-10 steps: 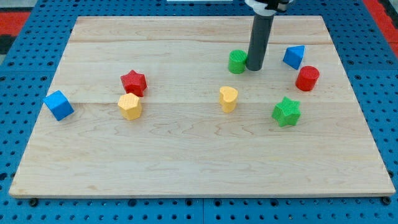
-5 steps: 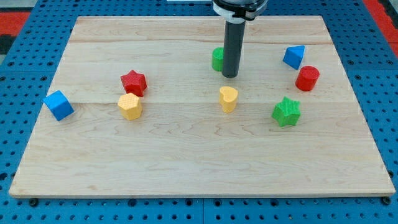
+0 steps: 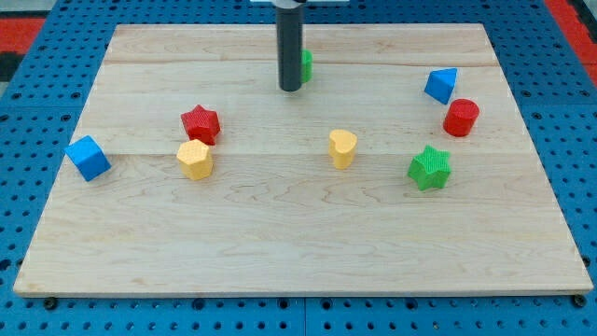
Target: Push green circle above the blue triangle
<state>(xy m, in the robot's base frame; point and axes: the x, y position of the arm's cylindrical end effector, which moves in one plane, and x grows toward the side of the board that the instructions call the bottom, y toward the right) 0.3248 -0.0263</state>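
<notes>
the green circle [image 3: 306, 64] peeks out just right of my tip [image 3: 290, 89], probably touching; no pincer shows. the blue triangle [image 3: 441, 85] sits well right, so a leftward shove worsens things.

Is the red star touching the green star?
No, the red star sits at the view's left above a yellow block, far from the green star at the view's right.
</notes>
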